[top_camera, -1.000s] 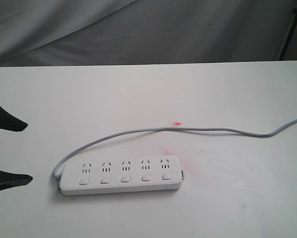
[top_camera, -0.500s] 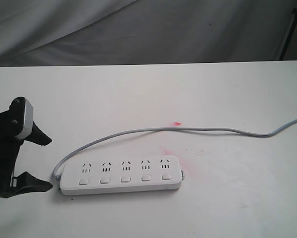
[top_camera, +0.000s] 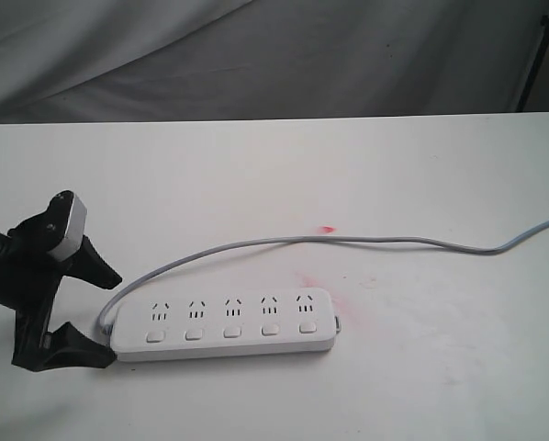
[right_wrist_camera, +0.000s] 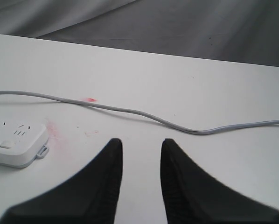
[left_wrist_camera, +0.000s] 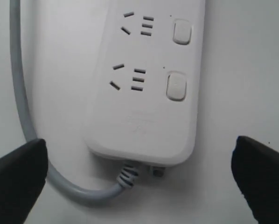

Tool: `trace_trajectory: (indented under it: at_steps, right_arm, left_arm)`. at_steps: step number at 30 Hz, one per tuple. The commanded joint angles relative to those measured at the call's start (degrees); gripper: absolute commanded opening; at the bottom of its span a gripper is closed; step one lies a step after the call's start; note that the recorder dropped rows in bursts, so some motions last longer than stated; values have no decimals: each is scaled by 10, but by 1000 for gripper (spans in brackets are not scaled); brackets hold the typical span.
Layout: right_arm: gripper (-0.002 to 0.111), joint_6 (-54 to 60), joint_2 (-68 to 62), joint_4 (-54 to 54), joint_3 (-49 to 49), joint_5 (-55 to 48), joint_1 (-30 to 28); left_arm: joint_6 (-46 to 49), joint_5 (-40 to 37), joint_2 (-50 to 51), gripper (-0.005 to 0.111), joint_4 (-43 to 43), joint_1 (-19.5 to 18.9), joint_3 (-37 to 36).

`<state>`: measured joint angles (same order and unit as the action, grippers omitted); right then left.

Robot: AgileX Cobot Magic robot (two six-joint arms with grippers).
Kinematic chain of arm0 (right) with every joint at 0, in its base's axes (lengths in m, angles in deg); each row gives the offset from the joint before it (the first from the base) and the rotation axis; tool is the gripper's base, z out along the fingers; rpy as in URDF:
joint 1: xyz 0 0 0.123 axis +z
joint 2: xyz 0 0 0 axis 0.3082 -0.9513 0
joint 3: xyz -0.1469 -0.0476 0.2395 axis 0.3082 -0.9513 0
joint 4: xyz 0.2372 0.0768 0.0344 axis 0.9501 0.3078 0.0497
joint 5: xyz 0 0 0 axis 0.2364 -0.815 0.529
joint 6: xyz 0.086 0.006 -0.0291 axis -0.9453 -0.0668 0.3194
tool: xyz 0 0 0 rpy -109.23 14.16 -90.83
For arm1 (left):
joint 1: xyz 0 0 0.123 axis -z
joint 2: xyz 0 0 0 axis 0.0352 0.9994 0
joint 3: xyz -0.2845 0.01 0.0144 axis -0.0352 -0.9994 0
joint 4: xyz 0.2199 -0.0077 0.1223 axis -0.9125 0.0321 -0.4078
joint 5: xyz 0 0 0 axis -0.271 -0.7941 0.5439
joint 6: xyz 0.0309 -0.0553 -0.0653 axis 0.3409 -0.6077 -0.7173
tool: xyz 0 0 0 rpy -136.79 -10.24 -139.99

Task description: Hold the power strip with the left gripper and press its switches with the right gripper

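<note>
The left gripper (top_camera: 107, 317) is held wide open, with the cord end of the power strip (top_camera: 224, 323) framed between its jaws, untouched. The right gripper (right_wrist_camera: 140, 144) is held slightly parted, the strip well aside.

The power strip (top_camera: 247, 345) is white, its cord (top_camera: 394, 241) grey, the left tool (top_camera: 114, 318) black.

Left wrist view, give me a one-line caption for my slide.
Open left gripper brackets the cord end of the white power strip without touching it, two switches in view.
</note>
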<state>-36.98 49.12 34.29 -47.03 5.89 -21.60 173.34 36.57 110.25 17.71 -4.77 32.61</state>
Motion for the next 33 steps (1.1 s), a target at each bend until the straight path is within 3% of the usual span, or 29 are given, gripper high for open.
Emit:
trace_trajectory:
  at_steps: [1,4,7,33]
  right_arm:
    - [27,0,3,1,-2,1,-4]
    - [27,0,3,1,-2,1,-4]
    - [27,0,3,1,-2,1,-4]
    - [27,0,3,1,-2,1,-4]
  left_arm:
    - [1,7,3,104,7,27,2]
    - [1,52,3,104,7,63,2]
    - [1,49,3,104,7,77,2]
    - [1,69,15,104,9,77,2]
